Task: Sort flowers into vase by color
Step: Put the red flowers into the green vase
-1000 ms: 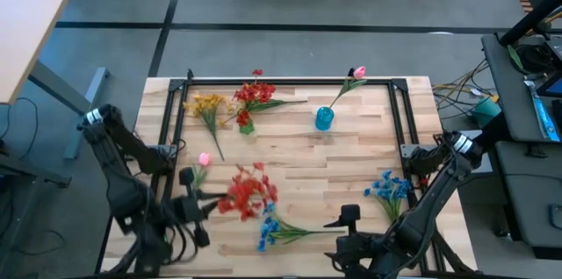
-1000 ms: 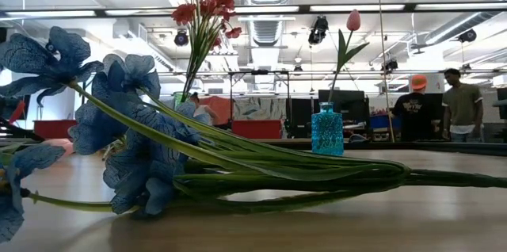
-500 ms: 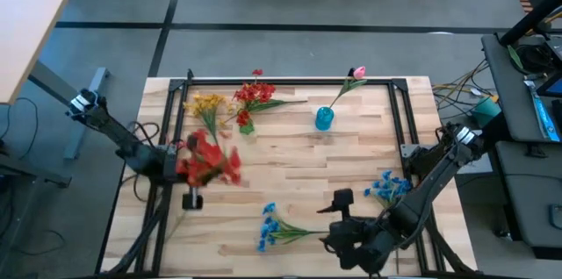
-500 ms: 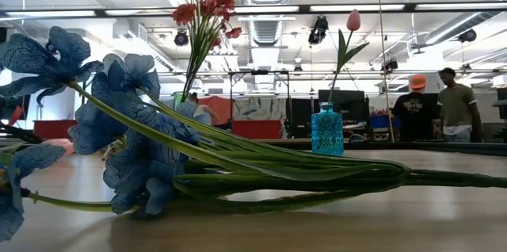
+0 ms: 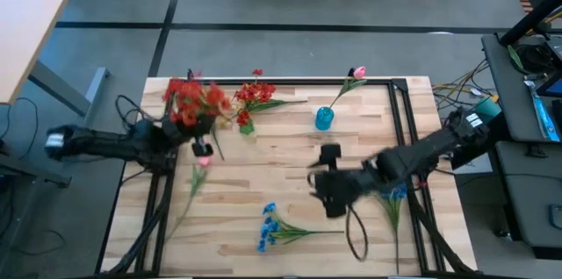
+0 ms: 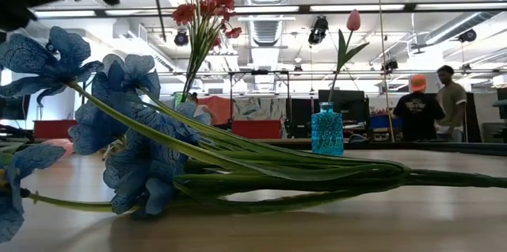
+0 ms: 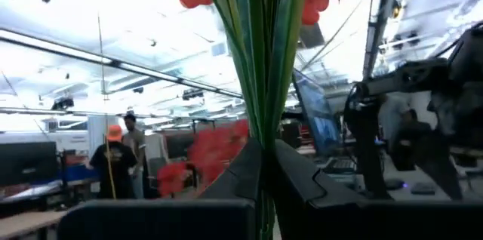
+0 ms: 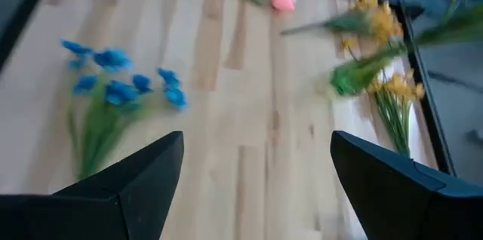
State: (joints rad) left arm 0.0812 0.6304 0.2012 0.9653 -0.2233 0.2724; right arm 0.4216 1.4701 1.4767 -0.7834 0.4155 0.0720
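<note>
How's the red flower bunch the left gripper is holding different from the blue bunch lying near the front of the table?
The red bunch is held off the table by the left gripper, stems clamped between its fingers; the blue bunch lies flat on the wood, untouched. The red one is over the table's far left corner, the blue one near the front middle. Both are sprays on long green stems.

Both arms are black, built of slim tubular links with bulkier joint housings — the left arm (image 5: 105, 143) carries a pale, whitish cap at its outer joint, and the right arm (image 5: 421, 158) a similar light patch near its far joint. Loose black cables loop beside each. Behind the fingers (image 8: 128, 183) — matte dark wedges with flat angled faces — sit blocky black gripper bodies.
</note>
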